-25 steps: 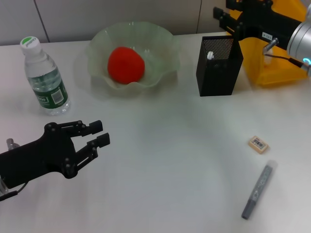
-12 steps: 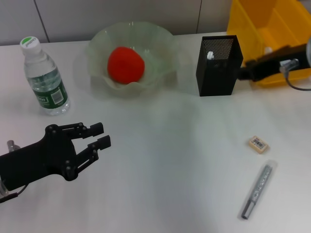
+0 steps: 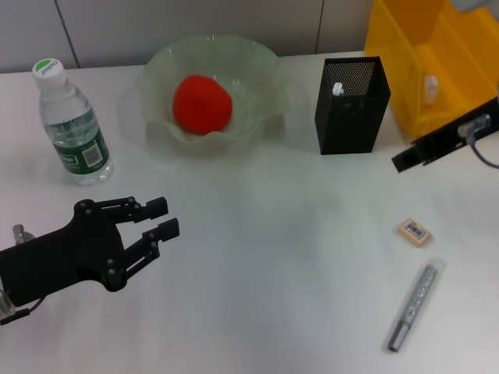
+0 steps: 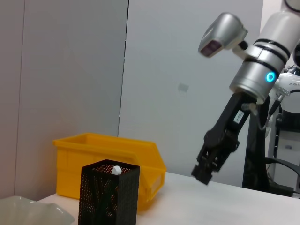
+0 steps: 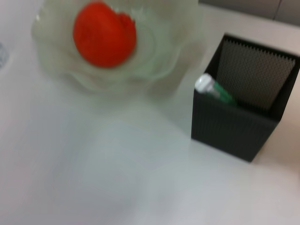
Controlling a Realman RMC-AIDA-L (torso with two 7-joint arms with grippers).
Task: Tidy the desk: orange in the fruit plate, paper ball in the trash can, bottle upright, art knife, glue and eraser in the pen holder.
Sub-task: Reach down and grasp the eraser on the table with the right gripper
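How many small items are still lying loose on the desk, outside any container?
2. The eraser lies on the desk toward the robot's right, and the art knife lies just nearer the robot from it. None seems hidden, though the left claw covers some desk.

The right gripper point(image 3: 405, 160) is no longer over the trash can point(image 3: 405, 70). It now hangs lower and closer to the robot, past the pen holder point(image 3: 350, 109), with the eraser point(image 3: 415, 232) below it on the table.
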